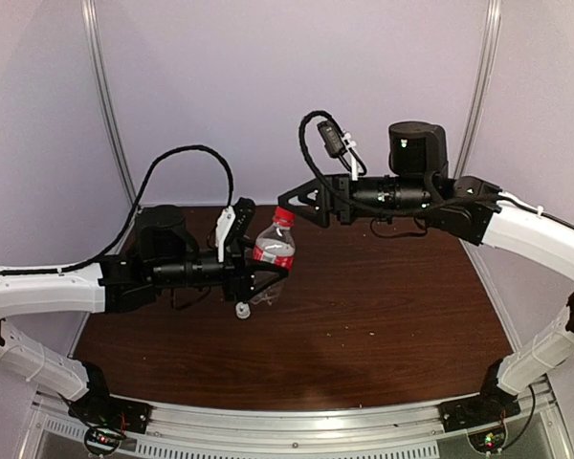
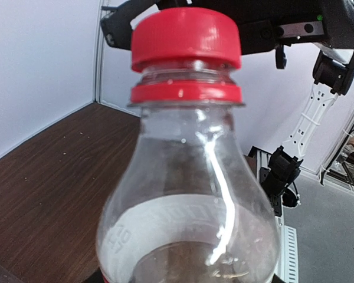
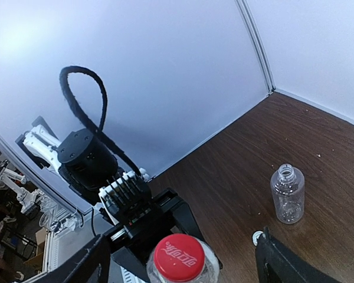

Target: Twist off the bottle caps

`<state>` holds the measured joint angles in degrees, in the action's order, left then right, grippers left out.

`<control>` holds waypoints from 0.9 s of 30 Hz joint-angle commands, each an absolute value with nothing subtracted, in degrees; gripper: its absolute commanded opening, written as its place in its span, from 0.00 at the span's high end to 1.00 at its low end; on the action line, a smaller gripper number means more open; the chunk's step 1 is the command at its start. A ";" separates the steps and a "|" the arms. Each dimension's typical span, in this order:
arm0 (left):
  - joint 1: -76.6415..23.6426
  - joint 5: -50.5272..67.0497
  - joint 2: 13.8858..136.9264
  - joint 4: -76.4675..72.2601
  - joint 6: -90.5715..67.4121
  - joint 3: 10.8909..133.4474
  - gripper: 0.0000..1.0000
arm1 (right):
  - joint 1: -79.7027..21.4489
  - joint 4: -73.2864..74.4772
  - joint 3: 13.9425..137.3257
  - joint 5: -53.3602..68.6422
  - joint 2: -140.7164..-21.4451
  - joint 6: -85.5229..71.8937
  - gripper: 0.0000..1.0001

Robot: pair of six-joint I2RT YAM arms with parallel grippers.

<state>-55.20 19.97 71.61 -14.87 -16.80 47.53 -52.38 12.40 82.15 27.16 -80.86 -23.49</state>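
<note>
My left gripper [image 1: 261, 252] is shut on the body of the clear bottle with a red label band [image 1: 274, 251] and holds it upright above the table. Its red cap [image 1: 284, 216] sits on the neck; it fills the top of the left wrist view [image 2: 186, 36]. My right gripper [image 1: 294, 204] is open right at the cap, with its fingers [image 3: 82, 265] wide apart on either side of the cap [image 3: 179, 257] and not touching it. The plain bottle [image 3: 287, 193] stands on the table with its neck open. The white cap [image 3: 257, 237] lies loose beside it.
The brown table [image 1: 383, 306] is walled by white panels at the back and both sides. The white cap [image 1: 242, 310] lies under the left gripper. A metal rail [image 1: 297, 430] with the arm bases runs along the near edge.
</note>
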 commanded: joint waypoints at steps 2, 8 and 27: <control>-55.42 16.48 71.76 -15.75 -16.50 49.75 0.56 | -53.34 12.50 83.74 23.94 -82.87 -26.04 0.20; -55.44 15.67 71.52 -15.78 -16.55 49.30 0.57 | -53.70 12.01 84.11 25.68 -84.42 -26.37 0.37; -55.39 15.08 71.28 -15.07 -16.13 48.96 0.56 | -53.70 9.83 83.06 29.62 -84.03 -21.52 0.79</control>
